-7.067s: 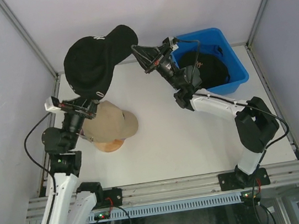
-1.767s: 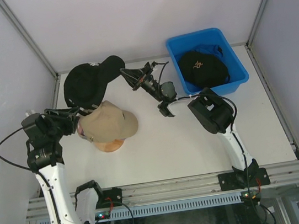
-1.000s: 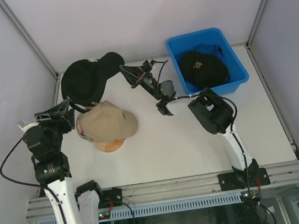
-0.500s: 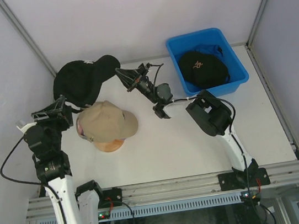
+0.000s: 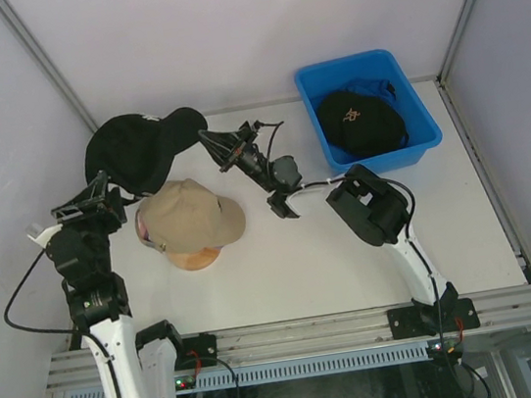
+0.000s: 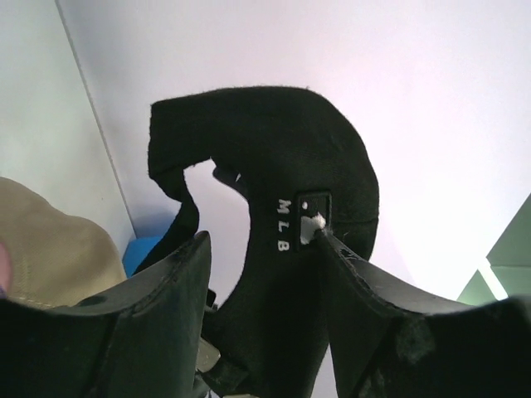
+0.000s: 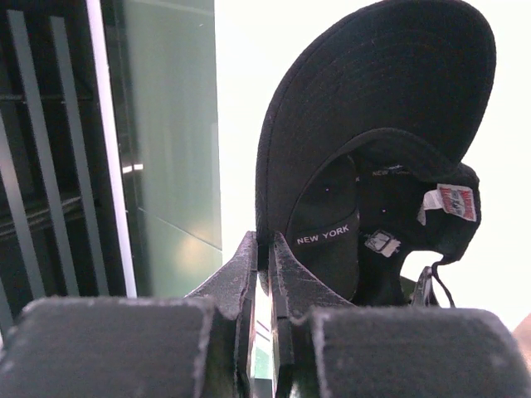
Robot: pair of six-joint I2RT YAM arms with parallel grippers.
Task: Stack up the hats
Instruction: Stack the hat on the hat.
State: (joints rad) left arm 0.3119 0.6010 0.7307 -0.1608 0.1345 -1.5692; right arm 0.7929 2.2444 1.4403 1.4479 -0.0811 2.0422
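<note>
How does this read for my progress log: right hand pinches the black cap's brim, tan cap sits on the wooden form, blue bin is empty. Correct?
No: the blue bin holds a dark cap, as the top view shows. The right hand, black cap and tan cap are as stated.
</note>
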